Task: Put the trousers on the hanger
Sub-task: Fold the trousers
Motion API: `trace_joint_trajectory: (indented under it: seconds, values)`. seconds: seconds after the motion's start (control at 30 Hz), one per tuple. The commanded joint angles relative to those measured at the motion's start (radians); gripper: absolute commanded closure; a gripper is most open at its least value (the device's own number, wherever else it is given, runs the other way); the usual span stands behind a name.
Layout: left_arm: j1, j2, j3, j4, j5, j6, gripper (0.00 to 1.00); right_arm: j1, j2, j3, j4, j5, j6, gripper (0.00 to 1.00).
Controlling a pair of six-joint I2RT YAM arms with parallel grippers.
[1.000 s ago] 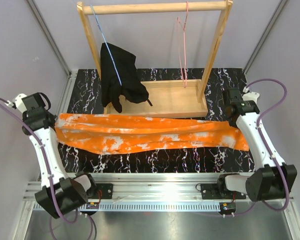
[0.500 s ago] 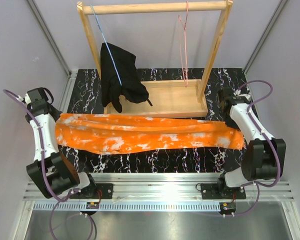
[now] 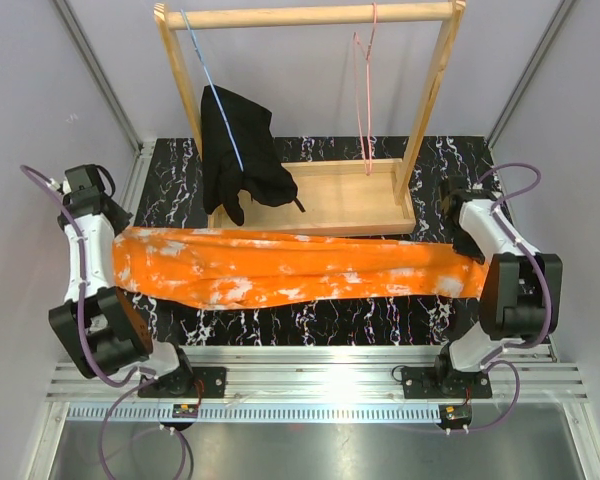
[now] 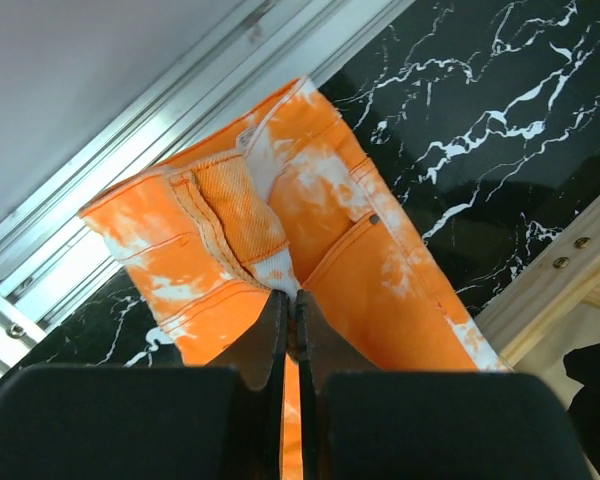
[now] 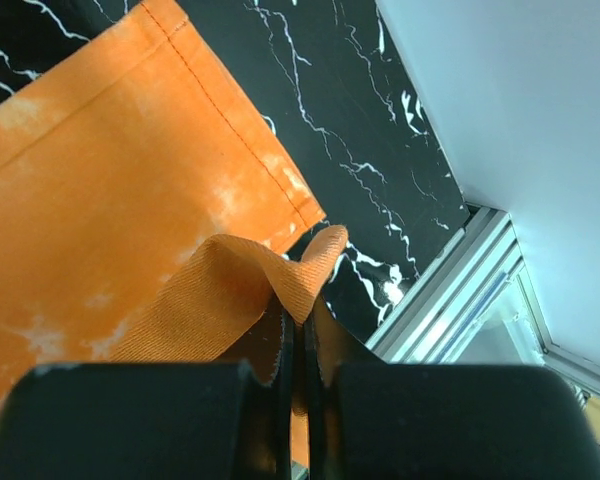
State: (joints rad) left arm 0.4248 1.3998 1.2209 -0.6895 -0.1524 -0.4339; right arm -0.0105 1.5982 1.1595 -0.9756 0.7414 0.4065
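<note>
The left gripper (image 4: 291, 305) has its jaws pressed together on the waist end of the trousers (image 3: 280, 268), pinching the cloth just below the waistband, where the ribbed inner facing and a pocket rivet show. It sits near the left edge of the worktop (image 3: 310, 315). The right gripper (image 5: 298, 320) is likewise clamped, nipping a folded-up corner of a leg hem near the right edge of the worktop; the stitched cuff spreads out above it in the wrist view.

Between the two grippers the trousers stretch lengthwise from left edge to right edge across the middle of the worktop, orange with white blotches, waist at the left and leg ends at the right. Whether the middle of the cloth rests on the worktop cannot be told.

Just behind the trousers stands a wooden rack (image 3: 310, 15) on the far half of the worktop. The hanger (image 3: 366, 100), thin and pink, hangs bare from the top bar close to the right post. Near the left post a black garment (image 3: 235, 150) hangs from a light-blue hanger (image 3: 215, 85), its lower end reaching the rack's base.
</note>
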Motion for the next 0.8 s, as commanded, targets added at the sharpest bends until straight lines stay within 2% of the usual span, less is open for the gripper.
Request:
trace_joint_trajectory:
  seconds: [0.0,0.3,0.73,0.77]
  values:
    - [-0.011,0.039,0.077,0.073,-0.039,0.018,1.00,-0.028,0.054,0.063,0.032,0.105,-0.035,1.00]
    - [-0.077,0.156,0.129,0.094,-0.107,0.021,1.00,-0.037,0.186,0.138,0.075,0.147,-0.063,1.00]
    - [-0.090,0.166,0.104,0.238,-0.141,-0.031,1.00,-0.048,0.302,0.210,0.129,0.188,-0.066,1.00]
    - [-0.093,0.174,0.114,0.243,-0.130,-0.026,1.00,-0.049,0.310,0.219,0.127,0.190,-0.061,0.98]
